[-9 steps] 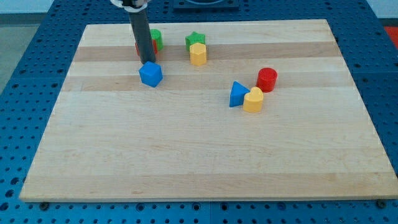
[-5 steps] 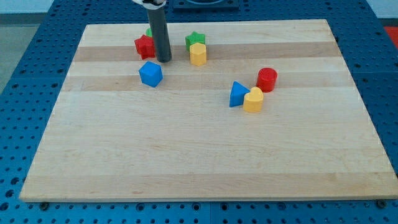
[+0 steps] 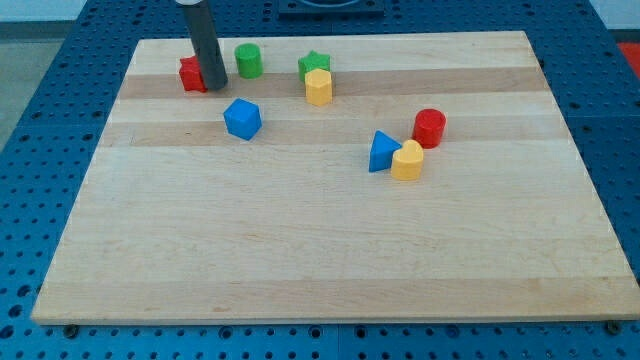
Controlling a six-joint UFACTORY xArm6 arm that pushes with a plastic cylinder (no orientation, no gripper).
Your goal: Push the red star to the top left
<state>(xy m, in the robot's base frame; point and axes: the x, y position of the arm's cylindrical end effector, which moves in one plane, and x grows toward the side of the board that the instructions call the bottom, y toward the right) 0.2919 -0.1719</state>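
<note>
Red star (image 3: 190, 74) touching my tip (image 3: 215, 87), its right | no gripper fitted | green cylinder (image 3: 248, 60) nearby

The wooden board (image 3: 320, 250) carries a red star (image 3: 189, 73) at eleven o'clock, a green cylinder (image 3: 248, 60), a green star (image 3: 314, 63), two yellow blocks (image 3: 318, 88) (image 3: 407, 160), a blue block (image 3: 242, 119), a blue triangle (image 3: 381, 151) and a red cylinder (image 3: 430, 127).

Bright, even light falls from above, and the wooden board (image 3: 330, 220) shows no glare, only a soft sheen. Shadows are short and faint: a slight dark patch sits at the foot of my tip (image 3: 216, 87), against the red star (image 3: 190, 74) on its right. Focus is sharp throughout, without motion blur. The board's edges run straight, with no visible distortion.
</note>
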